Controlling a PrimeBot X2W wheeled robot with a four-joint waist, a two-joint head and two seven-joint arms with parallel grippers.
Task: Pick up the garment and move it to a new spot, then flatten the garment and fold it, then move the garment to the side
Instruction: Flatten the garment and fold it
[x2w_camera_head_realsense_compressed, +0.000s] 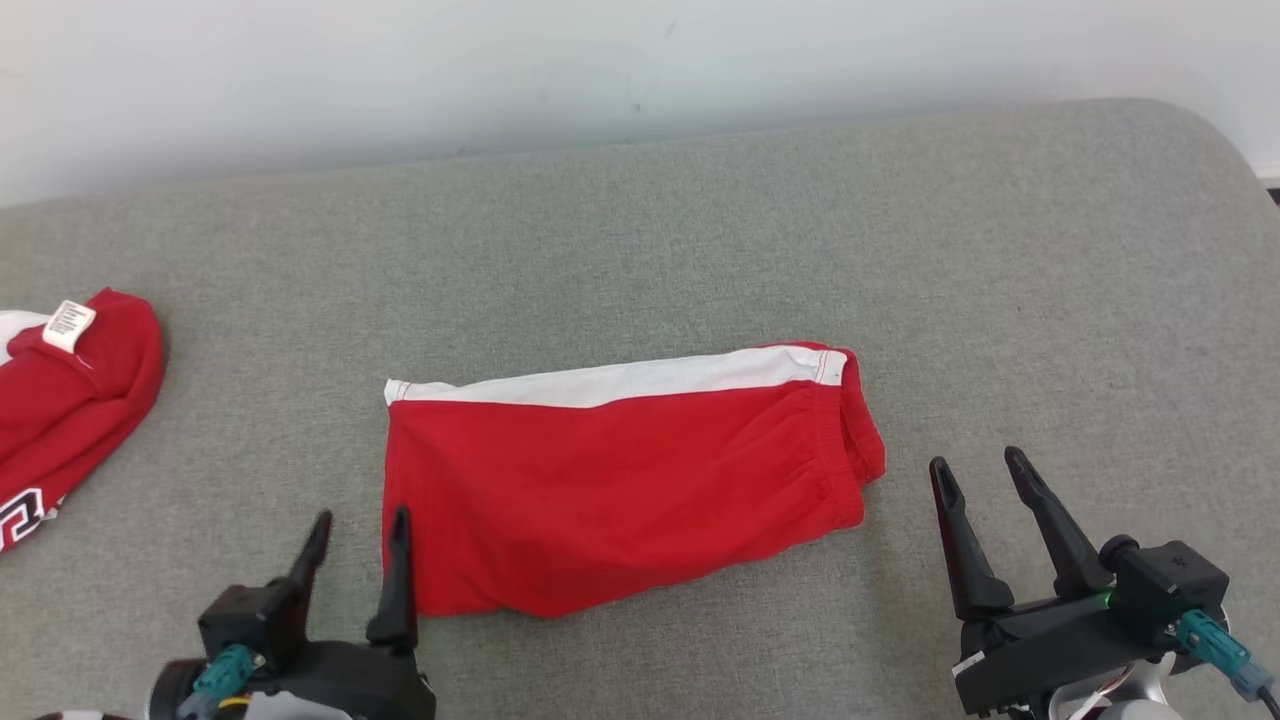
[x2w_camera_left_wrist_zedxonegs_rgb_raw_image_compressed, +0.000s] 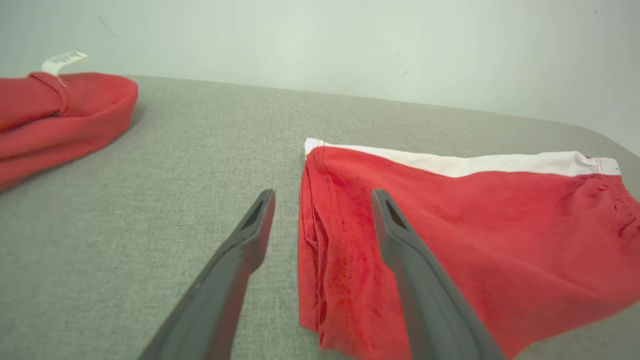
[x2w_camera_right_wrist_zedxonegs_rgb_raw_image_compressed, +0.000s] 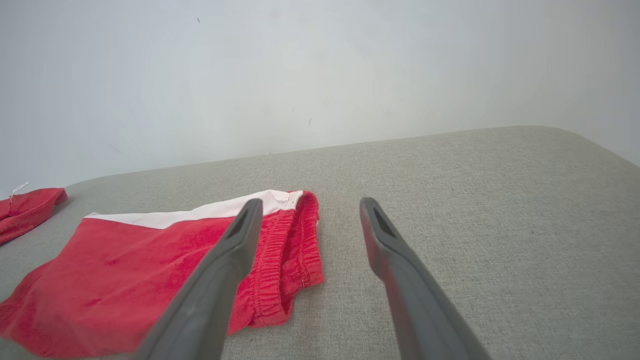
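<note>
The garment (x2w_camera_head_realsense_compressed: 620, 475) is a pair of red shorts with a white side stripe, lying folded and flat in the middle of the grey padded surface (x2w_camera_head_realsense_compressed: 700, 240). Its leg-hem end points left and its elastic waistband points right. My left gripper (x2w_camera_head_realsense_compressed: 360, 527) stands open at the garment's lower left corner, holding nothing; in the left wrist view the folded hem edge (x2w_camera_left_wrist_zedxonegs_rgb_raw_image_compressed: 312, 235) lies between its fingers (x2w_camera_left_wrist_zedxonegs_rgb_raw_image_compressed: 250, 235). My right gripper (x2w_camera_head_realsense_compressed: 982, 472) is open just right of the waistband (x2w_camera_right_wrist_zedxonegs_rgb_raw_image_compressed: 287, 250), clear of the cloth.
A second red garment (x2w_camera_head_realsense_compressed: 70, 400) with a white label lies at the left edge of the surface. A pale wall (x2w_camera_head_realsense_compressed: 600, 70) runs along the far side. Bare grey surface stretches right of and behind the shorts.
</note>
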